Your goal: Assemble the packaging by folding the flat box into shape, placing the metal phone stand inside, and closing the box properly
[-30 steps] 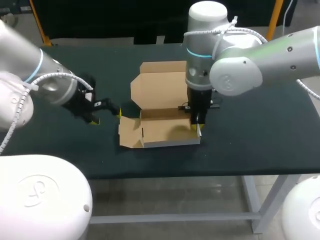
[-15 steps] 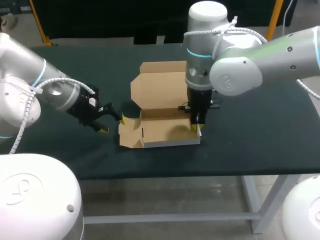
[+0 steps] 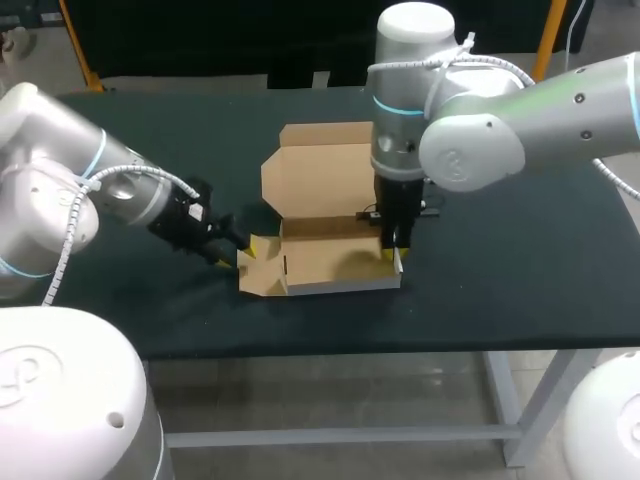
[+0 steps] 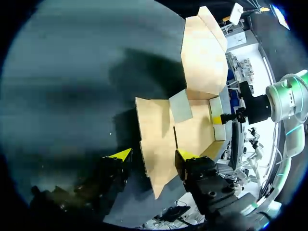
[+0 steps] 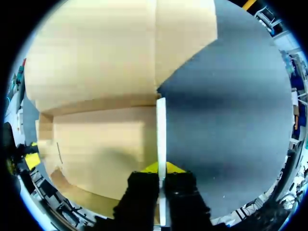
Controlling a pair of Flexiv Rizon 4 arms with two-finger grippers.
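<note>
Looking down from above, what is the largest thing here?

A dark green table (image 3: 500, 290). An open brown cardboard box (image 3: 330, 262) lies on it, and everything else is placed from that box.

Where are the robot's arms?

The right arm (image 3: 470, 130), grey and white, stands over the box's right end and points straight down at it. The left arm (image 3: 70, 190) comes in low toward the box's left end.

What shape is the box in?

It is partly folded. The shallow tray has its front and back walls standing. The lid (image 3: 320, 170) stands open, raised behind the tray and joined to its back wall. A side flap (image 3: 258, 268) spreads out flat from the tray's left end.

What is the right gripper doing?

The right gripper (image 3: 392, 250) is at the box's right end wall. In the right wrist view the thin upright wall (image 5: 161, 130) runs straight between its two yellow tips, which pinch it from both sides, so the right gripper (image 5: 161, 168) is clamped on the box.

And the left gripper?

The left gripper (image 3: 240, 252) is at the box's left end, at the flat side flap. In the left wrist view its yellow-tipped fingers (image 4: 120, 154) stand wide apart, and the outer edge of the side flap (image 4: 154, 139) lies in the gap between them. I cannot tell whether either tip touches the cardboard. It grips nothing.
</note>
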